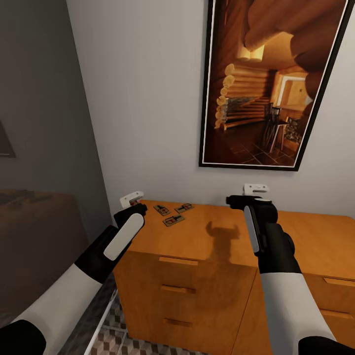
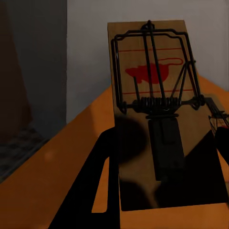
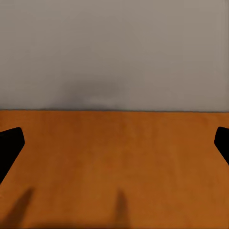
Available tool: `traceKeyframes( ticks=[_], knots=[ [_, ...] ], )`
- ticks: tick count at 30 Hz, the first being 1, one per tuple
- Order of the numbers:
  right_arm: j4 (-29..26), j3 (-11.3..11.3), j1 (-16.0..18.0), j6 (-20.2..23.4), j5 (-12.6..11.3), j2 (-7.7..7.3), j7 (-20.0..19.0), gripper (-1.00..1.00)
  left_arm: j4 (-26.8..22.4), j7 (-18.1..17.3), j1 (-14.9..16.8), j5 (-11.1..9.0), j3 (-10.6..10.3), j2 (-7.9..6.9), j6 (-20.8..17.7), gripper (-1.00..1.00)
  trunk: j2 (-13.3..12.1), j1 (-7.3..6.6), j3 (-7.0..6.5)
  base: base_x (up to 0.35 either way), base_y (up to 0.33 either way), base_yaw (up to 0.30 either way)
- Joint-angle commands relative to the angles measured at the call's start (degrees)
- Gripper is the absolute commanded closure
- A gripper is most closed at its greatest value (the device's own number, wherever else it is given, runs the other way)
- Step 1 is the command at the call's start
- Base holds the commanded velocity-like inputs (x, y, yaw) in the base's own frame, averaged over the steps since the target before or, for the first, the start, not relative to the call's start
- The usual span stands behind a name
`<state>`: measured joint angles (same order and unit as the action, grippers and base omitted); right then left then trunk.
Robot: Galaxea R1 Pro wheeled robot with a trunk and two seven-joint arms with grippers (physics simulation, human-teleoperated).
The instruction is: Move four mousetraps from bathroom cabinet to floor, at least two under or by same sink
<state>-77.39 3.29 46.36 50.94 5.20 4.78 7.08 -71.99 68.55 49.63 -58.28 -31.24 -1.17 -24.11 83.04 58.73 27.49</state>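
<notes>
Left tool (image 1: 132, 201) clamped on mousetrap (image 2: 157, 109).

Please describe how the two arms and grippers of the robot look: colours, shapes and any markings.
Both arms have white forearm shells, black wrist sections and a pale grey oblong panel along the wrist. The left gripper and the right gripper end in small white blocky parts. In the right wrist view the fingertips look plain black. No cables or markings are visible.

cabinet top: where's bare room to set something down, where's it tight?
Free: the cabinet top between the mousetraps and the right gripper, and the bare wood under that open gripper. Crowded: the back-left corner, where three traps cluster beside the left gripper, which holds a fourth mousetrap.
</notes>
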Motion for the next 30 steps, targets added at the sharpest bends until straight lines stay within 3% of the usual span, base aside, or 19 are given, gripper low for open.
traceKeyframes(
  ticks=[1,16,22,28,30],
  knots=[
    [-0.1,0.1,0.1,0.3,0.5,0.02,-0.3,-1.00,-0.1,0.5,0.1,-0.1,-0.1,-0.06,-0.7,1.00,0.0,0.00,0.07,0.000,0.000,0.000],
    [-0.1,0.0,0.1,0.3,0.5,-0.04,-0.6,-1.00,0.0,0.5,0.1,-0.1,-0.2,-0.08,-1.0,1.00,0.0,0.00,0.07,0.000,0.078,0.000],
    [-0.1,-1.5,0.1,0.4,0.5,-0.17,-1.4,-1.00,0.0,0.3,0.1,0.5,-0.2,-0.20,-8.9,1.00,0.0,0.00,0.07,0.000,0.017,0.000],
    [0.0,-2.4,0.1,0.5,0.5,-0.32,-2.1,-1.00,0.0,0.0,0.0,0.9,-0.3,-0.19,-10.0,1.00,0.0,0.00,0.07,0.000,0.001,0.000],
    [0.0,-2.7,0.1,0.6,0.6,-0.38,-2.1,-1.00,-0.1,-1.6,0.0,1.0,-1.5,-0.15,-10.1,1.00,0.0,0.00,0.07,0.000,0.000,0.000]
  ],
)
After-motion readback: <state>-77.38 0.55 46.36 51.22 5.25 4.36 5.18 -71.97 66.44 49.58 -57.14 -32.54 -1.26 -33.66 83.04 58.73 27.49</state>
